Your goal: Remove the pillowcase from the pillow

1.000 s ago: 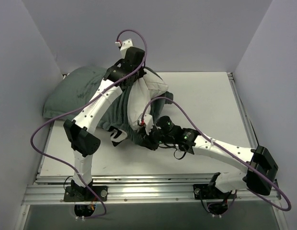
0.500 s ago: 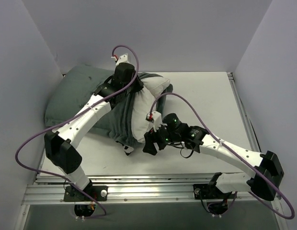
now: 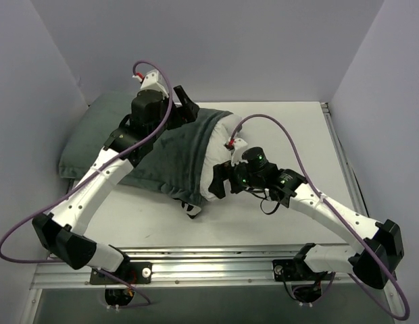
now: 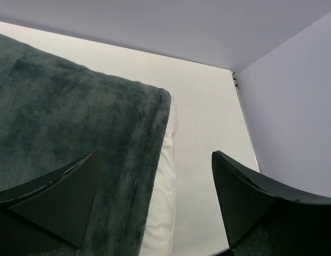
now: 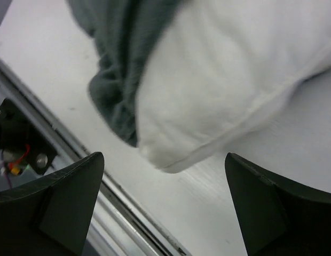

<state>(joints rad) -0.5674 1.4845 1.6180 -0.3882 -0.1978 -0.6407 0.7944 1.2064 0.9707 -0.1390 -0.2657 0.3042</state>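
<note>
Pillowcase (image 3: 170, 156), grey-green face up, lies toward 10 o'clock on the counter (image 3: 290, 135) and covers most of the pillow (image 3: 216, 165). The pillow's white edge pokes out along the pillowcase's 3 o'clock side. The left tool (image 4: 155, 154) hangs over the pillowcase's 12 o'clock edge, fingers spread, gripping nothing. The right tool (image 5: 164, 157) hovers just beside the pillow's bare corner at 5 o'clock, also spread and empty.
</note>
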